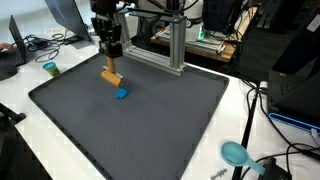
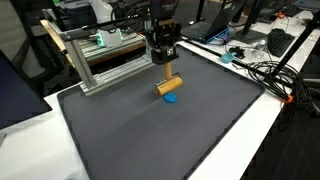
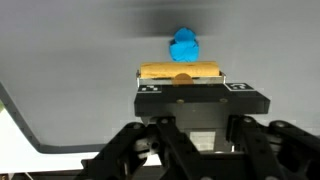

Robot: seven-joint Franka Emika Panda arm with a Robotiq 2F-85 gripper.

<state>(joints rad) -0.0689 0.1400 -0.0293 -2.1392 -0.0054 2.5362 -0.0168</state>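
Wooden roller (image 2: 170, 84) sits clamped in the gripper (image 2: 165, 66), tilted, low over the gray mat (image 2: 150, 140) and just beside a small blue piece (image 2: 171, 100). The robot should probably go slow and keep the grip firm, so the roller doesn't slip or knock the blue piece.

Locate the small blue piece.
The small blue piece lies on the dark grey mat in both exterior views, beside the lower end of the tan wooden cylinder held by the gripper.
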